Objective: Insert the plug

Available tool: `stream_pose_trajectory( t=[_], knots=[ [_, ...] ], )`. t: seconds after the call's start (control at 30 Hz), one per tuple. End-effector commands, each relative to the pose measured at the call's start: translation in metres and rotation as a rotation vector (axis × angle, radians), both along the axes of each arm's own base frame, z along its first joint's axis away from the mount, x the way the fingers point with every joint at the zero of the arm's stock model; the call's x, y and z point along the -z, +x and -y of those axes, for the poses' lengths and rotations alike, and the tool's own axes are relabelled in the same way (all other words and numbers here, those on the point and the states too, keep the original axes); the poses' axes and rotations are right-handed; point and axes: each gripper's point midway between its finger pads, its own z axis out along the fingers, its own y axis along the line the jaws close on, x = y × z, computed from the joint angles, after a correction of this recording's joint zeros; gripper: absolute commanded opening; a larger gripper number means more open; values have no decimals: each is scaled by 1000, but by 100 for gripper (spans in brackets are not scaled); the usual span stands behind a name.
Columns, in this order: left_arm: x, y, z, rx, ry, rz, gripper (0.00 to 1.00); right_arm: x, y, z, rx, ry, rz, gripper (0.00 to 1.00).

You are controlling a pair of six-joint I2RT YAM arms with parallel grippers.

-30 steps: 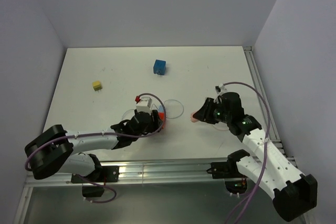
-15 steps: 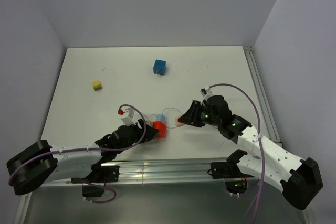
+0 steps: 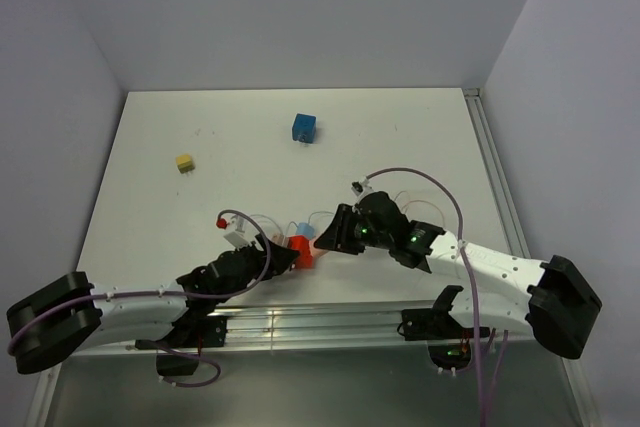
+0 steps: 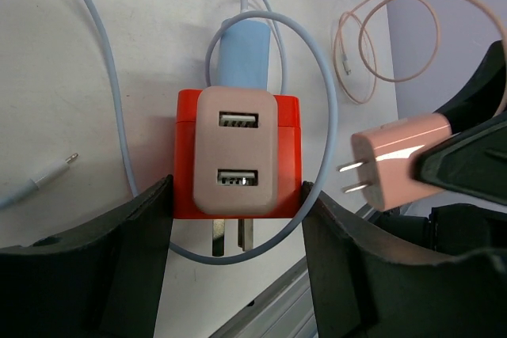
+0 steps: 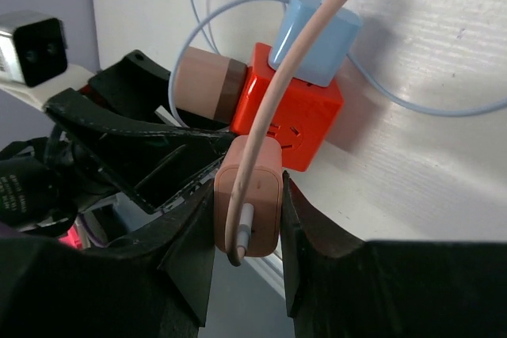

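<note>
Layout on the white table (image 3: 420,137), left to right:

- A yellow block (image 3: 184,162) sits far left, well apart from the work area.
- The left gripper (image 4: 236,211) is half spread. Its fingers press on opposite sides of the red socket cube (image 4: 184,156), pinching it near the table's front edge.
- A pale two-port charger (image 4: 238,152) covers the cube face that looks at the left wrist camera. Two metal prongs show below the cube's lower edge.
- A blue plug (image 4: 245,49) is seated in the cube's far side. Its blue cable (image 4: 336,124) loops around the cube.
- A blue cube (image 3: 304,128) stands at the back of the table, well apart from both arms.
- The pink plug (image 4: 400,156) — the task item — is just beside the cube's right side and apart from it, with both prongs pointing at the cube.
- The right gripper (image 5: 247,215) is pressed together on the pink plug's body. The pink cable (image 5: 301,45) runs from the plug's rear up over the blue plug.

Obstruction: in the left wrist view, the blue cable loop passes between the pink plug's prongs and the cube. The right wrist view shows a slotted cube face — the pink plug partly overlaps it there, so contact cannot be judged.
</note>
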Motion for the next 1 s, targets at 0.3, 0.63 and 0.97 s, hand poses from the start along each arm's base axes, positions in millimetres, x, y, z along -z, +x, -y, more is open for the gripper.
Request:
stream_pose_trajectory(
  t=[0.3,0.63,0.97],
  knots=[
    [3,-2,-10,-52,-41,28,0,0,8,-15,109,50,12,0],
    [5,-6,-12,-52,-41,27,0,8,7,-17,113,26,-16,0],
    [8,-6,-10,-51,-25,25,0,18,4,-16,116,13,-42,0]
  ],
)
